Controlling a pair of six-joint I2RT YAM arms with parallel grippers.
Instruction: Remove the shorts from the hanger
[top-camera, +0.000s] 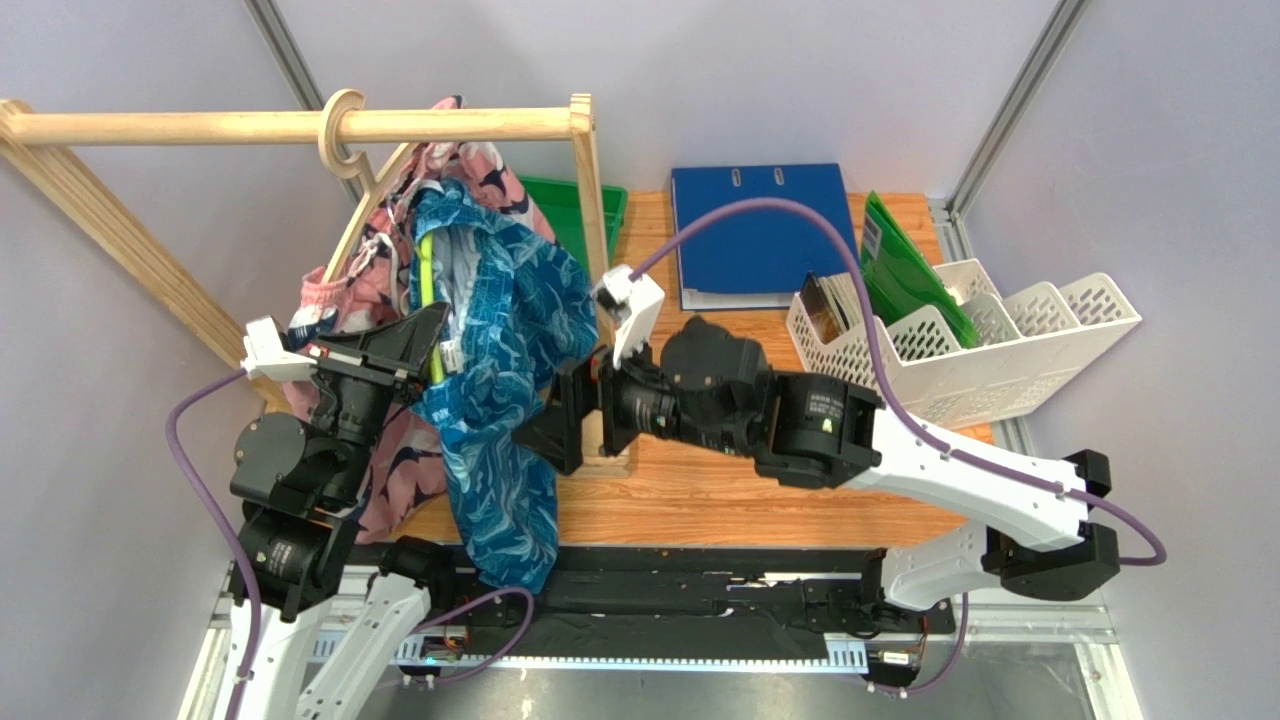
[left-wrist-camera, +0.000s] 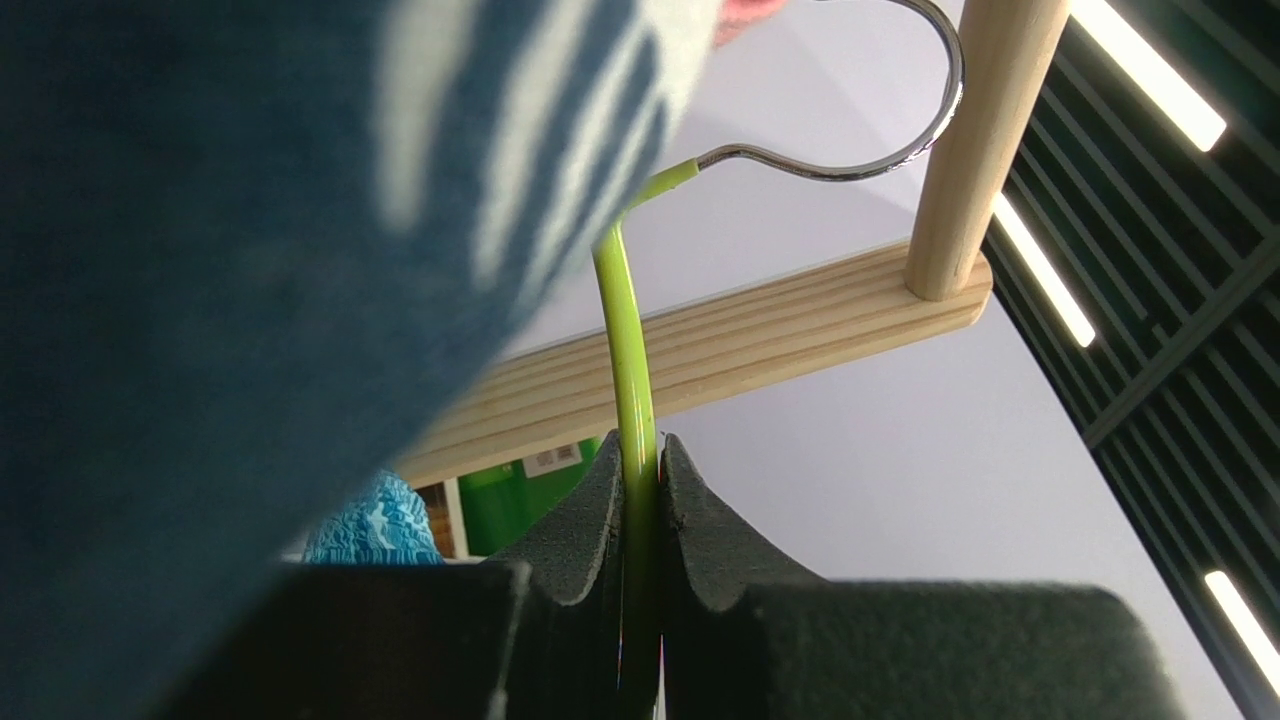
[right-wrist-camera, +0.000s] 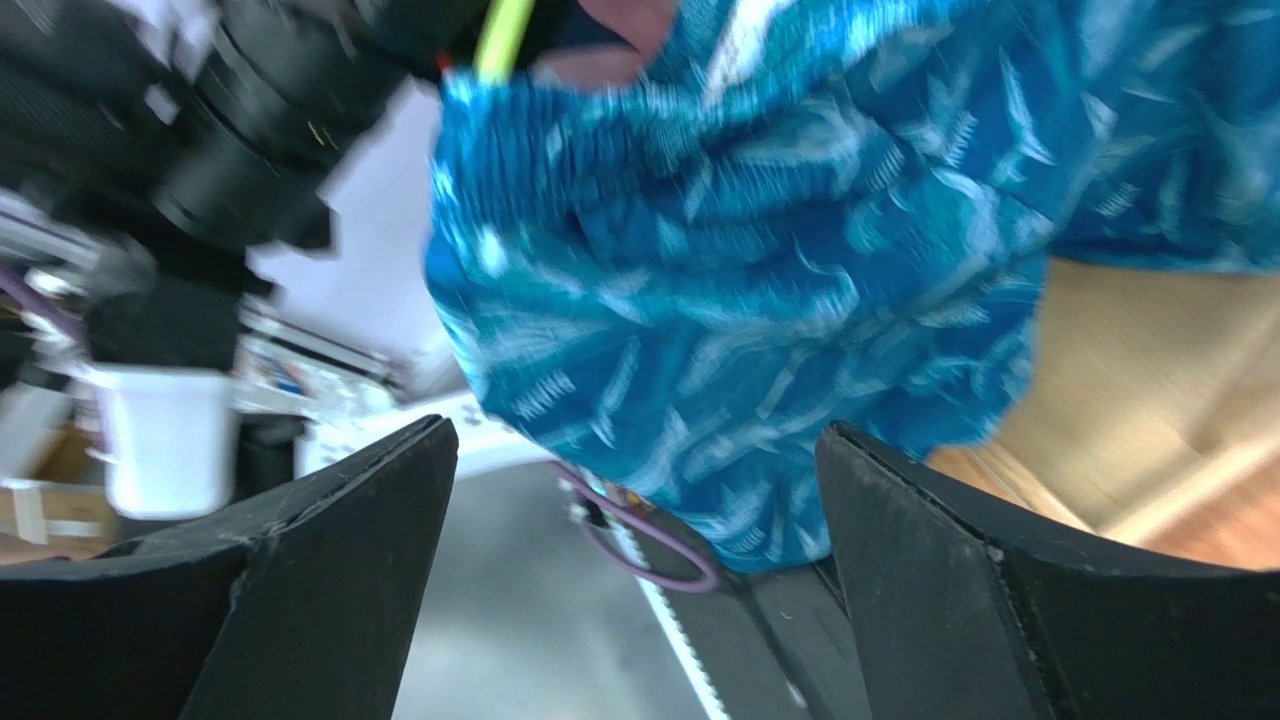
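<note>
Wooden table (top-camera: 721, 495) — binder (top-camera: 759, 233), organizer (top-camera: 977, 353), bin (top-camera: 579, 210).

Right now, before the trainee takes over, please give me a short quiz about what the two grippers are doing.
1. True or false: the left gripper is shut on the green hanger.
2. What colour are the shorts in front of the right gripper? A pink, B blue-teal, C green.
3. Fill in: the right gripper's jaws stand ____.
Key: 1 true; 2 B; 3 open.

The blue-teal shorts (top-camera: 504, 383) show pale wavy marks; the hanger (left-wrist-camera: 631, 360) is lime-green.
</note>
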